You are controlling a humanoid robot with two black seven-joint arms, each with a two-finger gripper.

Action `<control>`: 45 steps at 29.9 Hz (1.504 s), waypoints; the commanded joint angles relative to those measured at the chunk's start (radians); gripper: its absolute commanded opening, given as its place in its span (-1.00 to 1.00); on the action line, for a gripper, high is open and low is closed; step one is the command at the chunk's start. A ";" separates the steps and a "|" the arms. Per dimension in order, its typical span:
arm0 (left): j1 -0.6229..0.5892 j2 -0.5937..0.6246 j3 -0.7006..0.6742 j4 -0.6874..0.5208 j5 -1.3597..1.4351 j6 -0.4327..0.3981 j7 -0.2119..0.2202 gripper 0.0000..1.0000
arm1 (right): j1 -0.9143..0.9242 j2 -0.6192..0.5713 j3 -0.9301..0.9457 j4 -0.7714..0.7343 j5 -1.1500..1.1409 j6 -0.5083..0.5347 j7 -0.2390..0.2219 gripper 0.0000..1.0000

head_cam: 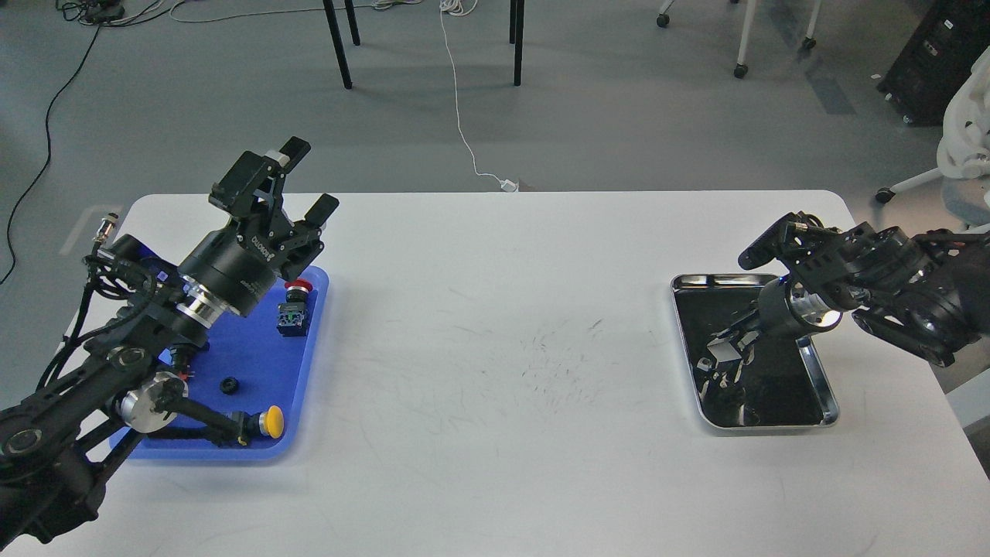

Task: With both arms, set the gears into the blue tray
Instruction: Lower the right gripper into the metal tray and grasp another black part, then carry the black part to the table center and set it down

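One small black gear (228, 384) lies on the blue tray (315, 333) at the table's left. My left gripper (309, 179) is raised above the tray's far edge, open, with nothing between its fingers. My right gripper (727, 354) reaches down into the left half of the steel tray (824, 381) on the right. Its dark fingers merge with the tray's dark, mirroring floor, so I cannot tell how they stand or whether they hold anything. A small round piece (704, 362) sits just left of the fingertips; it is too small to identify.
A red-capped push-button (295, 288) on a blue base and a yellow-capped one (271, 422) also lie on the blue tray. My left arm covers the tray's left side. The white table (503, 348) spans between the two trays.
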 commanded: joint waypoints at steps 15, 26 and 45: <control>0.000 0.001 -0.001 0.000 0.000 0.000 0.000 0.96 | 0.009 -0.019 -0.005 0.028 -0.001 0.003 0.001 -0.48; 0.000 0.001 -0.001 0.000 0.000 -0.002 0.000 0.96 | 0.015 -0.021 -0.006 0.031 0.000 0.003 0.001 -0.63; 0.000 0.000 -0.001 0.000 0.000 -0.002 0.000 0.96 | 0.230 0.014 -0.005 0.185 0.152 0.021 0.001 -0.63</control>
